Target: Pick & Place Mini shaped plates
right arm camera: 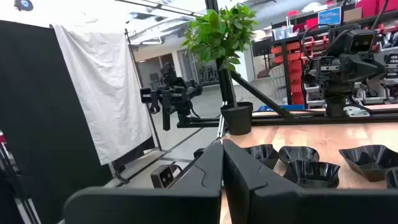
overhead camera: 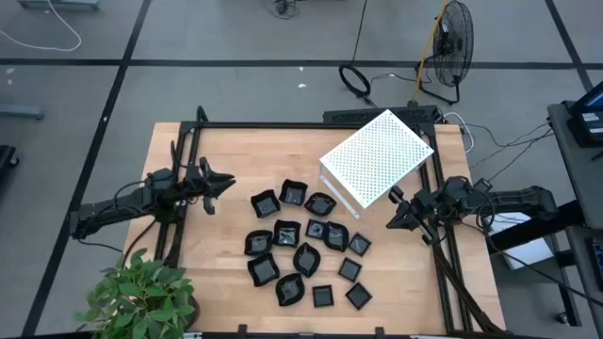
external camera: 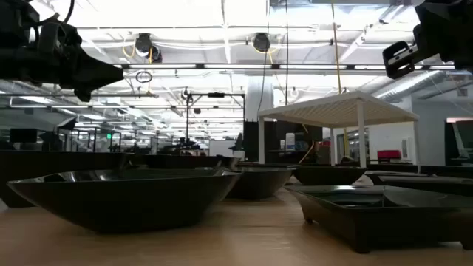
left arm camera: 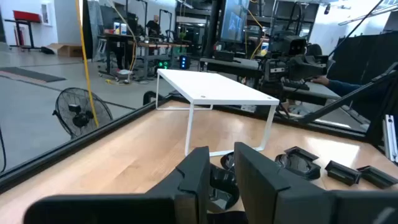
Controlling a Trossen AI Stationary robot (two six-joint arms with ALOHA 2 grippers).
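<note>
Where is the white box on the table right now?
In the high view the white box sits at the table's far right part, just beyond the cluster of black plates and close to the right gripper.

Counter surroundings, non-task items

White perforated box (overhead camera: 378,155) stands on wooden counter (overhead camera: 226,273), far right side; potted green plant (overhead camera: 141,297) at near left corner; floor fan (overhead camera: 451,49) beyond the counter.
</note>
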